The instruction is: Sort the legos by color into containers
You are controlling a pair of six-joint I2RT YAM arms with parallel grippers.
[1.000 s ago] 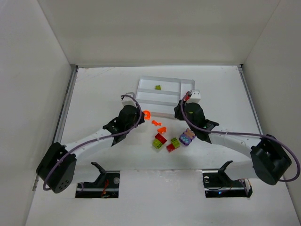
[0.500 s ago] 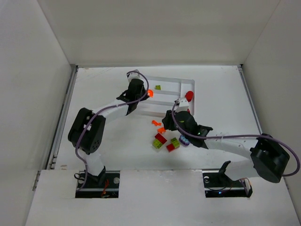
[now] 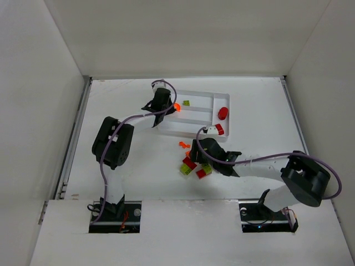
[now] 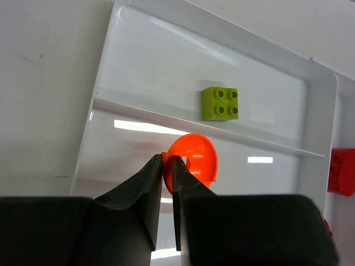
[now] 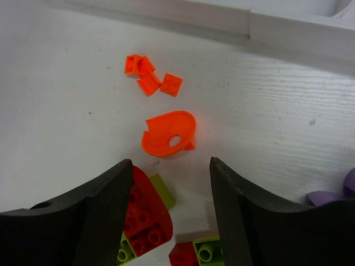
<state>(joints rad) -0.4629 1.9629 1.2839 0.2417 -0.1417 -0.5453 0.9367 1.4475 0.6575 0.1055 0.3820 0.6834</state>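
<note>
Over tray (image 4: 155, 61) | left end effector (image 4: 167, 160) has arrived, clenched on orange round piece (image 4: 195, 158) | right end effector (image 5: 169, 162), spread, back above loose legos (image 5: 168, 134) beside tray | release next

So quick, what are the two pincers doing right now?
Left pincer: shut on an orange round piece.
Right pincer: open, holding nothing.

The left gripper (image 3: 173, 107) is over the white tray (image 3: 194, 124) and seems to pinch an orange piece (image 3: 177, 107), close to a green brick (image 3: 187, 102) lying in the far slot. A red round piece (image 3: 223, 113) sits in the end slot. The right gripper (image 3: 194, 155) hangs low over the pile of red and green bricks (image 3: 194, 168) on the table (image 3: 111, 111), with small orange bits (image 3: 182, 144) just beside it.
</note>
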